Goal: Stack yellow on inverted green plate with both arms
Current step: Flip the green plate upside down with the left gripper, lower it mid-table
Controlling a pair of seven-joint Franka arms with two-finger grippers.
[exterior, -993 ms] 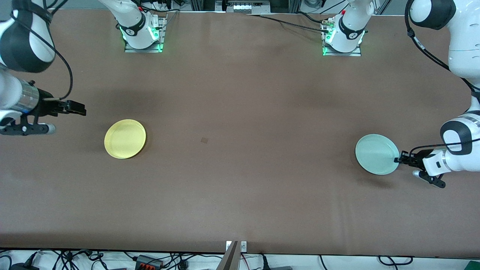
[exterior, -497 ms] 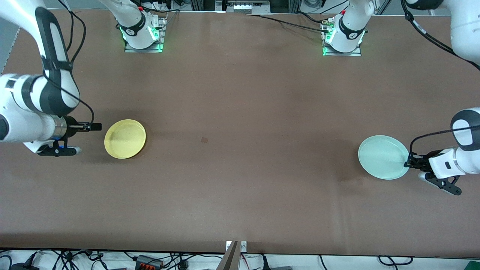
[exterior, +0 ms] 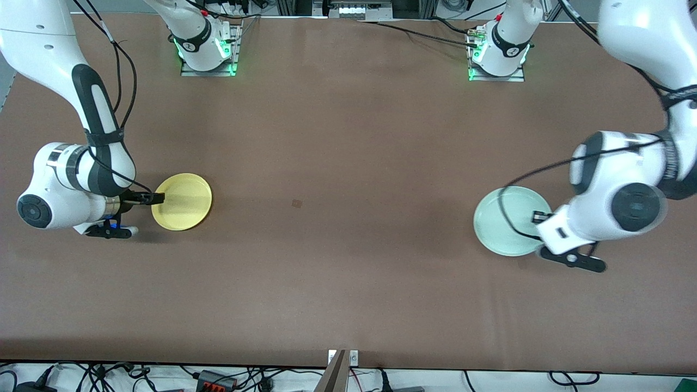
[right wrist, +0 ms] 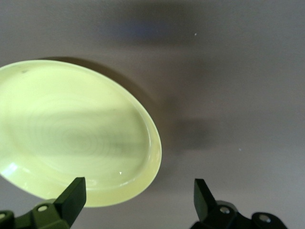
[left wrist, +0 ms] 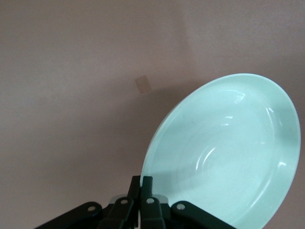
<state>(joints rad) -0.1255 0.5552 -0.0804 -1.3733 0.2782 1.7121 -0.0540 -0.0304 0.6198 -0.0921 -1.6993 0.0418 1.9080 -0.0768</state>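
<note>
Green plate [left wrist: 224, 152] pinched (left hand [left wrist: 143, 183]), lifted

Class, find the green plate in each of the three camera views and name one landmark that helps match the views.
Front view: green plate toward the left arm's end of the table, partly covered by the left arm's wrist.
Left wrist view: green plate fills much of the picture, tilted, its rim pinched in the shut left gripper.
Right wrist view: not in it.
Shared landmark: small square mark on the table.

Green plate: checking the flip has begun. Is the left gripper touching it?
Touching. The left wrist view shows the left gripper shut on the green plate at its rim, plate tilted up off the table.
</note>
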